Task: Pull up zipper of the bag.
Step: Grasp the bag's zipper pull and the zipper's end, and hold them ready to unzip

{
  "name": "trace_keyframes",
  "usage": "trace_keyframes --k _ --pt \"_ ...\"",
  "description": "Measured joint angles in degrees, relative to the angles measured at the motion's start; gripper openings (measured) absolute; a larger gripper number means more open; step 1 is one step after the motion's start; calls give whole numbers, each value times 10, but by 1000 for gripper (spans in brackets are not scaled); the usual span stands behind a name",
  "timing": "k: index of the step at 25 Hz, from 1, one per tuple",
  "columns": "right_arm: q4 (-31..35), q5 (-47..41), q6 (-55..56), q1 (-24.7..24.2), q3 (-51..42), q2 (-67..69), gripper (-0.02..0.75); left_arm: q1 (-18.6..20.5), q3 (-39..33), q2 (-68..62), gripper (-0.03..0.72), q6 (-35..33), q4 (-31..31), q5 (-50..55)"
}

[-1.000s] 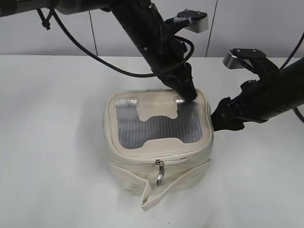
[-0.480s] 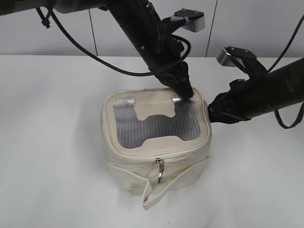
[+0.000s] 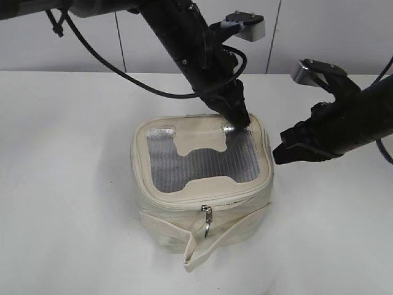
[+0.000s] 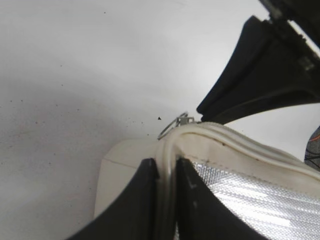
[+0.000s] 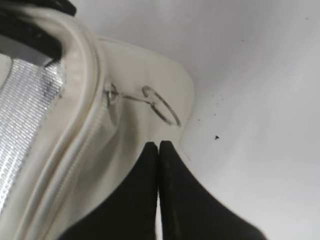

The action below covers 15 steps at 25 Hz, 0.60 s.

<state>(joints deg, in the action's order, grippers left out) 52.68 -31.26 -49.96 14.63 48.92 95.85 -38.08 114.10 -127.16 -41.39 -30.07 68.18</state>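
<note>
- My left gripper (image 3: 241,120) sits at the bag's (image 3: 202,178) far right top corner; in the left wrist view its fingers (image 4: 145,190) are nearly closed, pinching the cream rim of the bag between them.
- My right gripper (image 3: 280,152) hangs just off the bag's right side, and I see a small gap between them; in the right wrist view its fingertips (image 5: 150,155) are pressed together with nothing held.
- Just ahead of those fingertips I see the zipper pull (image 5: 112,92) with its metal ring (image 5: 161,105) lying on the cream fabric.
- The bag is a boxy cream piece with a silvery quilted top panel (image 3: 206,163) and a cream patch across it.
- On its near face the zipper pull and ring hang from the seam, and a loose strap (image 3: 212,243) trails to the tabletop (image 3: 67,184).
- The bag stands upright near the middle of the white tabletop.
</note>
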Motion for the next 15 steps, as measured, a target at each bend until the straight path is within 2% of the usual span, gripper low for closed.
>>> trace_keyframes --k 2,5,13,15 --pt "-49 -4 44 0 0 -17 5 0 0 0 85 0 0 0" --pt "-85 -19 74 0 0 -37 5 0 0 0 85 0 0 0" --pt "-98 -24 82 0 0 -42 8 0 0 0 84 0 0 0" --pt "-98 -21 81 0 0 -42 68 0 0 0 84 0 0 0"
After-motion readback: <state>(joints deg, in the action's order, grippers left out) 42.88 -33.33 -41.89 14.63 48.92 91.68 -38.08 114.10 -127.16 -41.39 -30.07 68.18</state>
